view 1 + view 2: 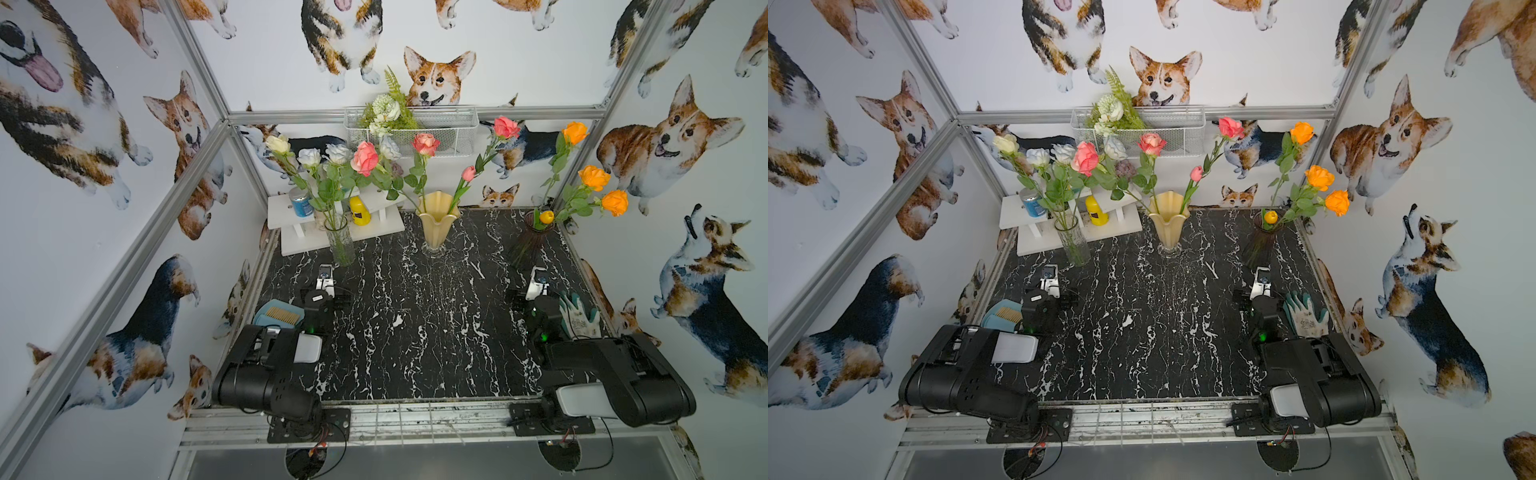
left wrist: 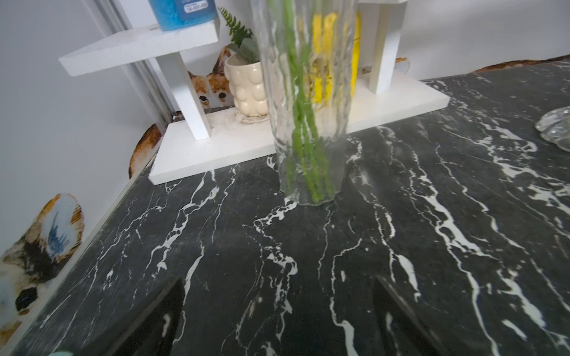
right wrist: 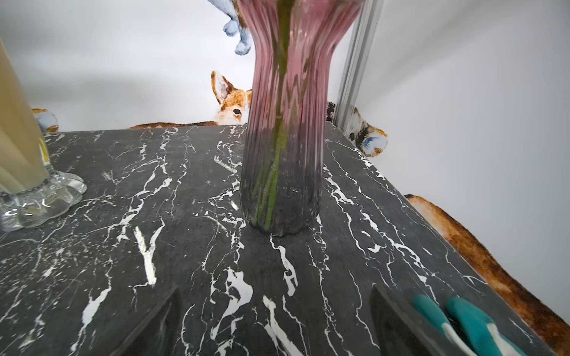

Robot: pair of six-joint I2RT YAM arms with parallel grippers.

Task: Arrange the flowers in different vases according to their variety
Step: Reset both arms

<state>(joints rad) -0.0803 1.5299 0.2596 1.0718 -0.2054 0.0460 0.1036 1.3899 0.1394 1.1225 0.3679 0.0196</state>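
Three vases stand in a row at the back of the black marble table. The clear glass vase (image 1: 340, 243) (image 2: 308, 123) holds white roses (image 1: 309, 157). Pink roses (image 1: 426, 143) and a pink bud lean out of the creamy-yellow vase (image 1: 435, 226) (image 3: 15, 138). Orange roses (image 1: 594, 176) and a yellow-orange bud sit in the dark purple ribbed vase (image 1: 530, 239) (image 3: 283, 154). My left gripper (image 1: 326, 286) (image 2: 279, 308) rests low just before the clear vase, open and empty. In front of the purple vase, my right gripper (image 1: 536, 289) (image 3: 276, 308) is also open and empty.
A white stepped shelf (image 1: 332, 232) behind the clear vase carries a blue-lidded jar (image 1: 301, 201), a yellow bottle (image 1: 359, 211) and a cream pot (image 2: 248, 89). A wire basket (image 1: 449, 129) with a fern bouquet hangs on the back wall. A blue dustpan (image 1: 276, 318) lies left, a glove (image 1: 579, 316) right.
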